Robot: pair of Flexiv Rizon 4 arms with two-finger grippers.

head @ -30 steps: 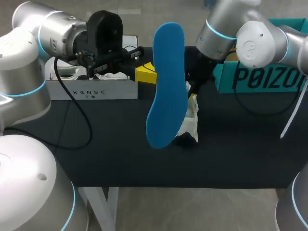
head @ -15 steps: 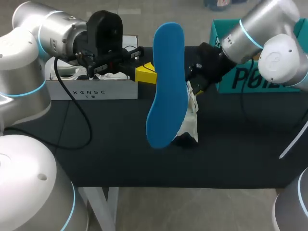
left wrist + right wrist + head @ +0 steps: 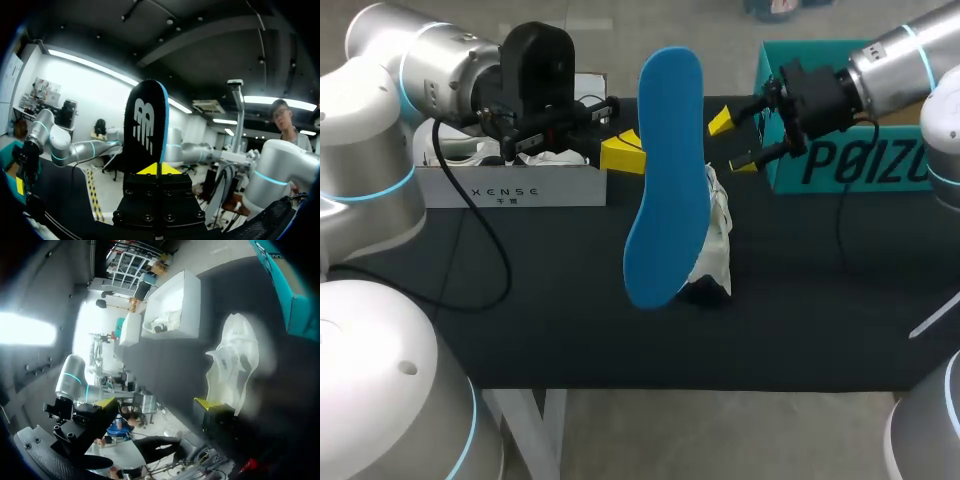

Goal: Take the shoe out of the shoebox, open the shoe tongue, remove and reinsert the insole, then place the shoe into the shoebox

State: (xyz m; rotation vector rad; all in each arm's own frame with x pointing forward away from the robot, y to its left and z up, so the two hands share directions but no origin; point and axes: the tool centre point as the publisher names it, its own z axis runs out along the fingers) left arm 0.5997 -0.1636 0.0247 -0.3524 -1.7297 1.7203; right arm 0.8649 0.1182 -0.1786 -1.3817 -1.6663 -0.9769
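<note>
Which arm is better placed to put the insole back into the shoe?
Left. The left gripper is shut on the blue insole, holding it upright close to the white shoe. The right gripper is open and empty near the teal box, so it is probably better used to steady the shoe.

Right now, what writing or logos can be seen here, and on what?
Teal box: large dark brand lettering on its side, end hidden.
White box: small dark brand lettering; line beneath too small to read.
Insole: white logo on its black face.
</note>
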